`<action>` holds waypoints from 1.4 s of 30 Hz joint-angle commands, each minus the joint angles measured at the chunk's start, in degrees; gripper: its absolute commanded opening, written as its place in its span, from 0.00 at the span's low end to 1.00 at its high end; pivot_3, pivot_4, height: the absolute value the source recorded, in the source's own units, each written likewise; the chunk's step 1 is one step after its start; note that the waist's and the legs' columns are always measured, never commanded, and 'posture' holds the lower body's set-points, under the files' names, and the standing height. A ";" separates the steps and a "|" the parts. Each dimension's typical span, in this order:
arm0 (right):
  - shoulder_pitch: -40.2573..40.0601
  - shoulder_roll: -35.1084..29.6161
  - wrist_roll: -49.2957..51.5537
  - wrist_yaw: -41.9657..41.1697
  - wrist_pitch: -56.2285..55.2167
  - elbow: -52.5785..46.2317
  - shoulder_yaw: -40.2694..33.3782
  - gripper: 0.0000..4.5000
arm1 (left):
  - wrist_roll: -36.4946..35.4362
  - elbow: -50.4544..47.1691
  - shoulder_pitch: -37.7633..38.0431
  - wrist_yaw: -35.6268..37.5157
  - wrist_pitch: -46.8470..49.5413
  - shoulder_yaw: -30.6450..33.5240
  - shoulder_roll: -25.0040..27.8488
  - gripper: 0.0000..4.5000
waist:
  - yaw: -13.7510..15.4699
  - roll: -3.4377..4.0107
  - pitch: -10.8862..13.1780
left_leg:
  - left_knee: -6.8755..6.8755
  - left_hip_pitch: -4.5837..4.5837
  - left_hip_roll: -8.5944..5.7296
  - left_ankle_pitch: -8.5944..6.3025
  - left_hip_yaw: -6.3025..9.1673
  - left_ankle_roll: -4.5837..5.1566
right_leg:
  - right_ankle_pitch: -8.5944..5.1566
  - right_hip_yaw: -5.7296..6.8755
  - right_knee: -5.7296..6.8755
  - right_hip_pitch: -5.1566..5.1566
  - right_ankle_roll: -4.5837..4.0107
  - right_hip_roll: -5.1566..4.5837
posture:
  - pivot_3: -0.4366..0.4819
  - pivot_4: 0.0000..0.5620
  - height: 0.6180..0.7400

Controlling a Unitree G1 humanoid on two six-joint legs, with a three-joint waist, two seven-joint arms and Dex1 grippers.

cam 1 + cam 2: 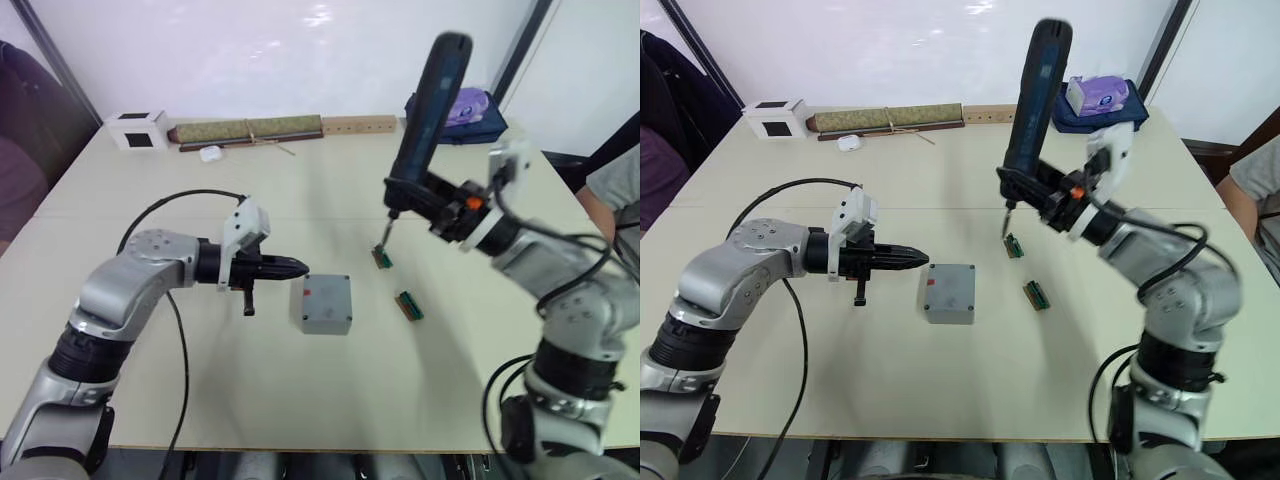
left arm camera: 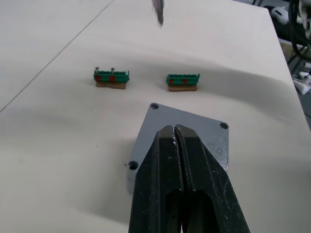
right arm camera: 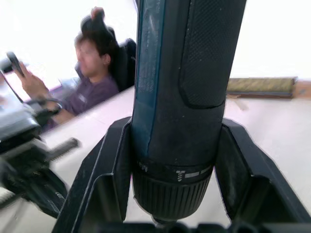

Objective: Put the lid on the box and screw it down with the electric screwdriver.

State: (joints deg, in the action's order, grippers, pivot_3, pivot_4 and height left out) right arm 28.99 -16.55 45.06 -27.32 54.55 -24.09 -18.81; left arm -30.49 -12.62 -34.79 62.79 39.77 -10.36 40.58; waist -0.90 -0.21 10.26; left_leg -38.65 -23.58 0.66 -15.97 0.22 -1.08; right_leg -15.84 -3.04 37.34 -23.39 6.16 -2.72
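The grey box (image 1: 321,320) stands mid-table with the flat grey lid (image 2: 212,129) lying on top of it, screw holes showing at the lid's corners. My left gripper (image 1: 303,265) is shut with nothing in it. It points at the box from the left, and its tips (image 2: 174,130) hover over the lid's left edge. My right gripper (image 1: 408,190) is shut on the electric screwdriver (image 1: 427,95), held high and nearly upright to the right of the box. The screwdriver's thin bit (image 1: 386,232) points down just above a green circuit board (image 1: 383,258).
A second green board (image 1: 409,306) lies right of the box. Along the far edge are a white cube (image 1: 137,130), a long wooden strip (image 1: 250,129) and a blue-purple bag (image 1: 468,110). People sit at the table's left (image 1: 20,150) and right (image 1: 615,190) sides.
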 commanded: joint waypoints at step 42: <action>-15.58 -2.30 -23.39 -0.92 -25.54 7.65 26.93 0.40 | 17.73 7.69 1.74 2.60 -12.18 -10.35 -5.74 0.00 | 0.01 -0.34 -0.91 | 0.03 0.34 -0.01 0.00 0.05 0.00 | -0.04 0.03 -0.03 0.34 -0.06 0.12 | 0.48 0.27 1.00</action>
State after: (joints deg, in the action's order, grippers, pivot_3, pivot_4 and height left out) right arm 16.73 -18.59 24.06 -28.60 26.23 -21.58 5.64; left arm -14.15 -5.51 -33.86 65.45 27.55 -19.57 34.64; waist -0.89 -0.55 9.35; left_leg -38.59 -23.08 0.65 -15.97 0.28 -1.08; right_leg -15.89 -2.99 37.27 -22.87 6.09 -2.60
